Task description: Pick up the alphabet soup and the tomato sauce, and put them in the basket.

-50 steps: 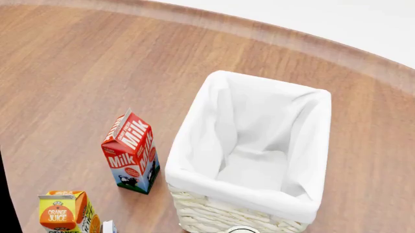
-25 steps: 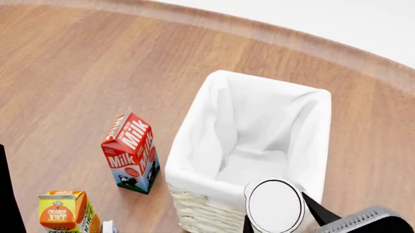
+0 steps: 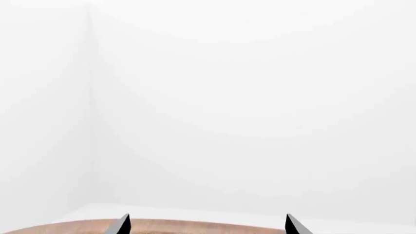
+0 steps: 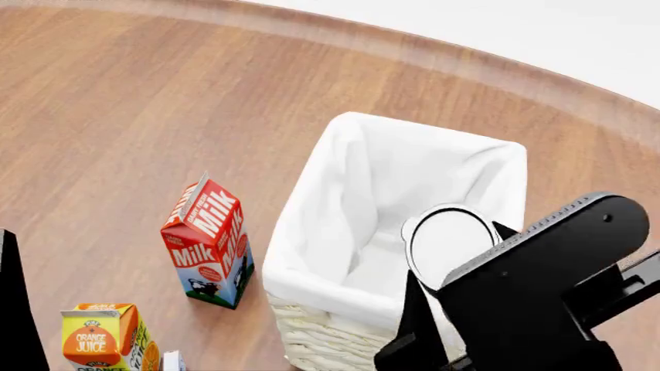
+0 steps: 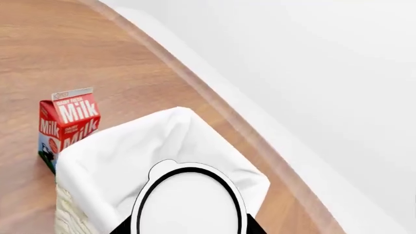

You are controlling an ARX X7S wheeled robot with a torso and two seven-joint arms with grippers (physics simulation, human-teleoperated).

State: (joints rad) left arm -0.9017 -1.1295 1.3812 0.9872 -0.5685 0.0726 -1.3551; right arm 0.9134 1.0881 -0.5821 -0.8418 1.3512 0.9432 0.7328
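Since a moment ago my right gripper (image 4: 454, 267) has risen, carrying a can (image 4: 450, 238) (label hidden, only its silvery top shows) over the basket (image 4: 309, 255), pinched between my fingers. Head view: one milk carton (image 4: 207, 241) stands just beside the basket's left wall and one orange juice carton (image 4: 103, 337) at the bottom edge; open tabletop (image 4: 154, 100) lies beyond. Left wrist view: my left gripper (image 3: 204, 225) is spread, two fingertips over the table rim. Right wrist view: the can hangs above the liner's opening.
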